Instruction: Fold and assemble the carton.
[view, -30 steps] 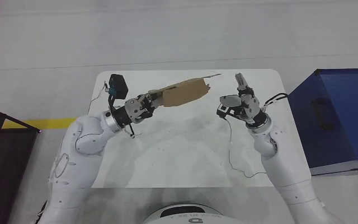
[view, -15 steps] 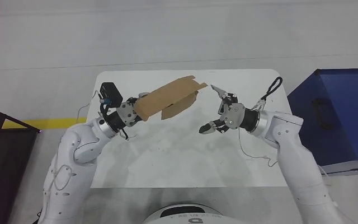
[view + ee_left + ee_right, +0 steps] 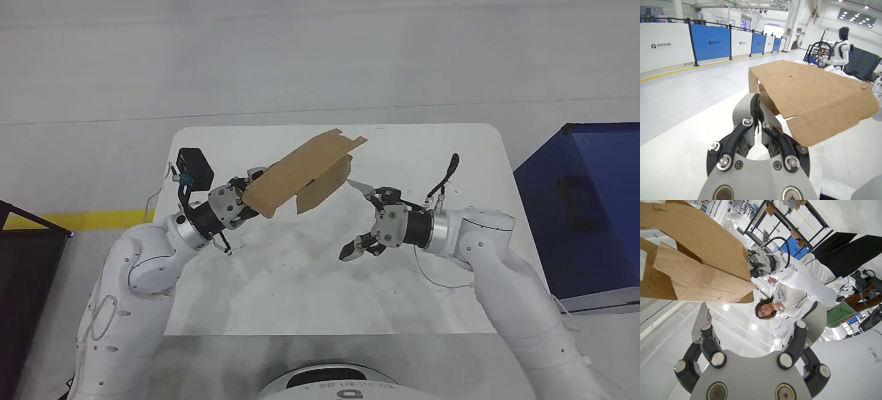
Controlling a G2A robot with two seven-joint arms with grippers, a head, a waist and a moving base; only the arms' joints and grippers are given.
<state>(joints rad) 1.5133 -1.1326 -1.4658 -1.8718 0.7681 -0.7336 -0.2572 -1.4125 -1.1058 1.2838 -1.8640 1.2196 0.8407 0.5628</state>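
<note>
Top view is showing me holding the carton (image 3: 305,172) up off the white table (image 3: 300,300), over its far half. It's tilting, with the end away from my left arm riding higher. My left gripper (image 3: 250,190) is pinching it at the low end, fingers closed down tight on a single edge of cardboard. In the left wrist view the black pads (image 3: 754,106) are squeezing that edge between them, and the rest of the carton is fanning out past them as a wide brown panel with a side wall folding down under it. So it's partly opened up rather than lying flat, and loose flaps are hanging at the far end.

My right gripper (image 3: 356,221) is hanging over the middle of the table, just beside the carton's free end and a bit lower. Its fingers are spread wide apart and gripping nothing at all. In the right wrist view it's pointing up at the underside of the carton, with the flaps sitting just beyond the fingertips. The upper finger is looking really close to a flap edge, but I honestly can't tell if it's touching.

A blue bin (image 3: 585,215) is sitting off the table's right side.
</note>
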